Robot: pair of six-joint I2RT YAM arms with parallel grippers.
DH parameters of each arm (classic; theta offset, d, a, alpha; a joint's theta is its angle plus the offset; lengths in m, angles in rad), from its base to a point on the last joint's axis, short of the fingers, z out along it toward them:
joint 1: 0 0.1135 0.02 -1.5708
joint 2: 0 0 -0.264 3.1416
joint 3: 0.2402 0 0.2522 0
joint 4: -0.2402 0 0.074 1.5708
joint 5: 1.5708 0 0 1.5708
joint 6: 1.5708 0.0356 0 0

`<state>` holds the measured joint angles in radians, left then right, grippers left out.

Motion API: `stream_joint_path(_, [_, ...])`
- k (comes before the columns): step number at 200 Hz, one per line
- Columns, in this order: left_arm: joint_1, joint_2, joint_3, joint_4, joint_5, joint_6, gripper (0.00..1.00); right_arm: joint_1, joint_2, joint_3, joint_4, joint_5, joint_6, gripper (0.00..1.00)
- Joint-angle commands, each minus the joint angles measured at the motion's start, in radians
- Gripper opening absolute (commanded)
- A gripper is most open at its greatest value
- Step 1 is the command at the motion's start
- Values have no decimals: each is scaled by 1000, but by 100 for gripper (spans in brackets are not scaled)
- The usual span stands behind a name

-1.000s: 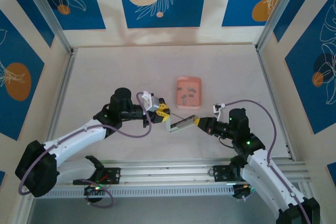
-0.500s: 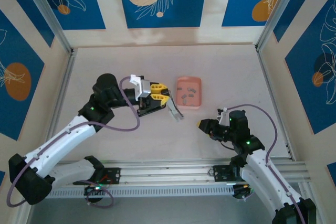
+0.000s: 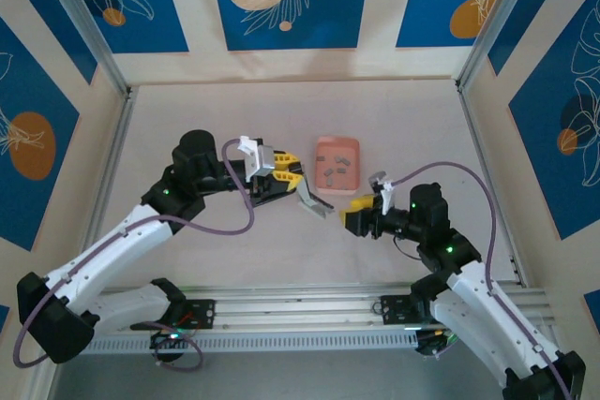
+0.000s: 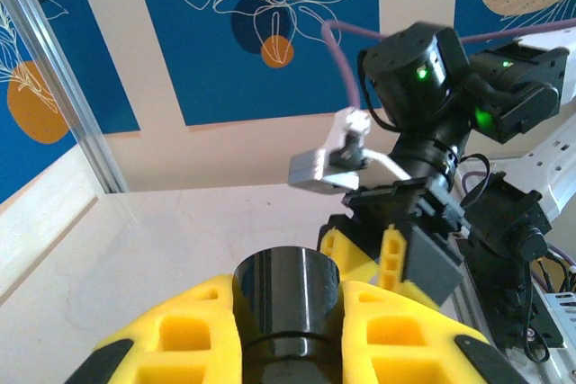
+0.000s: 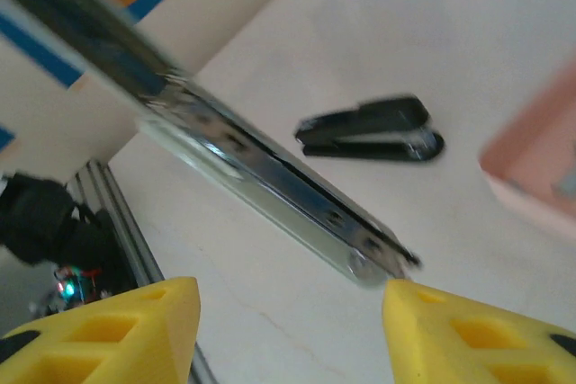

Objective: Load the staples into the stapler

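My left gripper [image 3: 291, 185] is shut on the black end of the stapler [image 3: 314, 201], holding it above the table left of the tray. In the left wrist view that rounded black end [image 4: 288, 285] sits between my yellow fingers [image 4: 396, 330]. The stapler's shiny metal arm [image 5: 270, 182] slants across the right wrist view, its tip just above my right fingertip [image 5: 468, 330]. My right gripper [image 3: 349, 220] is open and grips nothing. Farther off, a black stapler body [image 5: 364, 128] lies low over the table. I cannot tell if it joins the arm. Small grey staples [image 3: 336, 168] lie in the tray.
The pink tray [image 3: 337, 142] sits mid-table, just beyond both grippers, and its edge [image 5: 540, 177] shows at the right of the right wrist view. The aluminium base rail [image 3: 300, 311] runs along the near edge. Patterned walls enclose the table on three sides.
My right gripper let go of the stapler's metal end and opened. My left arm carried the stapler up and away toward the tray. The right gripper then moved back toward the stapler.
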<state>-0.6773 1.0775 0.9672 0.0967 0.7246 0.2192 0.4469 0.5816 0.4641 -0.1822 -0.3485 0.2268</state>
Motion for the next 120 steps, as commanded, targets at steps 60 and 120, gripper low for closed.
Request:
stream_joint_path(60, [0,33,-1,230,103,-61,4,38,333,304,-49,-310,-646,63])
stream_joint_path(120, [0,55,18,272,107,-78,4,38,499,393,-99,-512,-705,59])
